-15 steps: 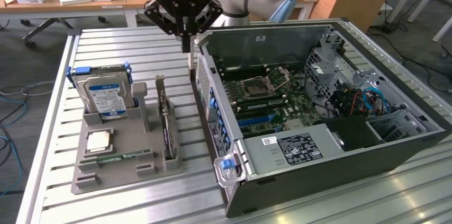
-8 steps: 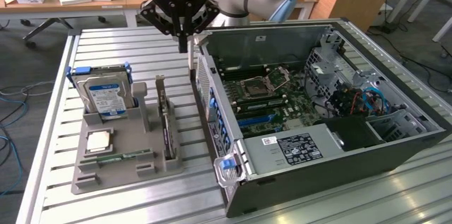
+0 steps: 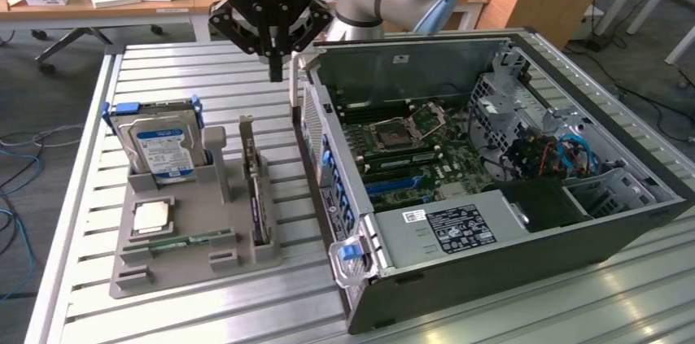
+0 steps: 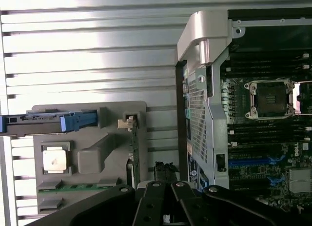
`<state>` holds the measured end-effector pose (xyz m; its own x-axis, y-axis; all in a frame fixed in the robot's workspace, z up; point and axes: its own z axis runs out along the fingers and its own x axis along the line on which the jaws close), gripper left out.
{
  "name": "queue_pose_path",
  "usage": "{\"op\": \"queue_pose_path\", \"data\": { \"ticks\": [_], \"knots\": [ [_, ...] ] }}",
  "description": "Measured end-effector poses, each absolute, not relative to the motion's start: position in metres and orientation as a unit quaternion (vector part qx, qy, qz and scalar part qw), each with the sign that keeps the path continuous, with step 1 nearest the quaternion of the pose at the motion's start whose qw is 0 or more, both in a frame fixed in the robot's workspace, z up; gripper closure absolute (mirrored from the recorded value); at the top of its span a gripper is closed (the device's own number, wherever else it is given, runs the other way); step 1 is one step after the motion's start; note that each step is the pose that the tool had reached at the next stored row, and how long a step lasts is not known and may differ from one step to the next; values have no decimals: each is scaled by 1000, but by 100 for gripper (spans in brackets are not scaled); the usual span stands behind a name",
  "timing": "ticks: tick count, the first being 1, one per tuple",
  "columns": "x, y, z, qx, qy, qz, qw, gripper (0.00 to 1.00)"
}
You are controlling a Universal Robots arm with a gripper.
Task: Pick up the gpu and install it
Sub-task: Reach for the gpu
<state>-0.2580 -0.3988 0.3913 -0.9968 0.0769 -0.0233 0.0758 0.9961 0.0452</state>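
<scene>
slatted metal worktop point(image 3: 185, 67): the gpu point(image 3: 257, 198) stands on edge in the grey holder point(image 3: 174, 267) beside the open case point(image 3: 640, 222). gripper point(image 3: 275, 67) hovers above, jaws together, empty; approach step, and grasping needs them parted.

The ribbed silver metal table point(image 3: 174, 76) shines. The flat grey plastic tray point(image 3: 179, 267) looks dull. The green gpu card's point(image 3: 259, 206) metal end shines.
</scene>
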Motion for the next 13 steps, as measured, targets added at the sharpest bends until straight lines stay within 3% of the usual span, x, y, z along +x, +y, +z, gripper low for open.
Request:
{"op": "queue_pose_path", "data": {
  "ticks": [13],
  "knots": [
    [-272, -399, 391, 38, 999, 22, 13, 89]
  ]
}}
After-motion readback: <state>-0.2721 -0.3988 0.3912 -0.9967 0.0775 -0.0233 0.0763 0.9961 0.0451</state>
